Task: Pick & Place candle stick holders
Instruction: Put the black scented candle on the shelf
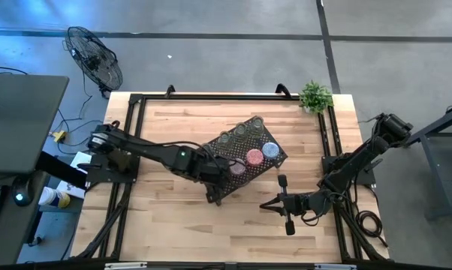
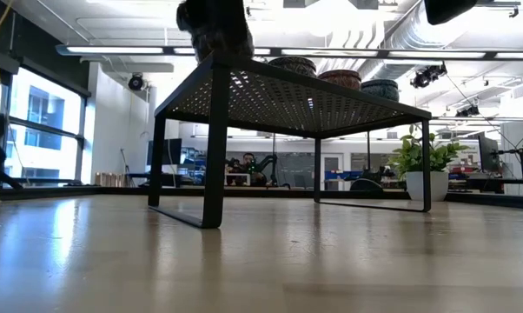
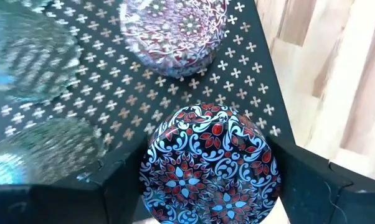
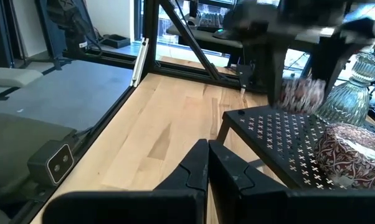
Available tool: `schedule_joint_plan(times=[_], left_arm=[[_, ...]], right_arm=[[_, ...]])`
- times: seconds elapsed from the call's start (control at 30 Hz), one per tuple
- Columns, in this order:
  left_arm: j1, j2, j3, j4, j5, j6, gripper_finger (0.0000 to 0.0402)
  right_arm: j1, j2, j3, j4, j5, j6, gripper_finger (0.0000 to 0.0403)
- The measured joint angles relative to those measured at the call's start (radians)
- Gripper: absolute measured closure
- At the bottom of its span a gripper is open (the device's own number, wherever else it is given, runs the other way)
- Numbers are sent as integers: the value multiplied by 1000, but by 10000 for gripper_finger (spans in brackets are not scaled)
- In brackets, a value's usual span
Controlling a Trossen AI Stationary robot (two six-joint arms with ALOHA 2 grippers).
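Note the left hand (image 1: 227, 174): it grips a blue-and-red patterned candle stick holder (image 3: 209, 167) on the black mesh tray (image 1: 275, 161). The right hand (image 1: 287, 220) rests clenched, empty, over the desk (image 1: 166, 225).

From above, a wooden surface (image 1: 173, 217) carried a black mesh tray (image 1: 277, 157) set at a slant near its middle. On the tray stood clear glass holders (image 1: 241, 132) along the far edge and coloured ones (image 1: 254, 157) nearer. The left arm reached across from the left, its gripper (image 1: 224, 174) over the tray's near-left end at a pinkish holder (image 1: 237, 169). The right gripper (image 1: 287, 222) was raised beside the tray. A small potted plant (image 1: 315, 96) stood at the far right corner.
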Motion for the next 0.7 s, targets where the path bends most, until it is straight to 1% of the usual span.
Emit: schedule_joint_plan(times=[0.13, 0.2, 0.33, 0.4, 0.57, 0.7], left_arm=[[0, 28, -10, 8, -5, 19, 112], [0, 39, -6, 40, -4, 30, 112], [0, 49, -5, 35, -13, 47, 111], [0, 50, -5, 39, -26, 51, 102], [0, 53, -7, 22, -23, 71, 74], [0, 53, -7, 4, -32, 71, 68]], right_arm=[[0, 0, 0, 0, 0, 0, 402], [0, 0, 0, 1, -2, 0, 402], [0, 0, 1, 0, -9, 3, 401], [0, 0, 1, -1, -18, 7, 402], [0, 0, 1, 0, -22, 6, 401], [0, 0, 1, 0, -21, 6, 402]])
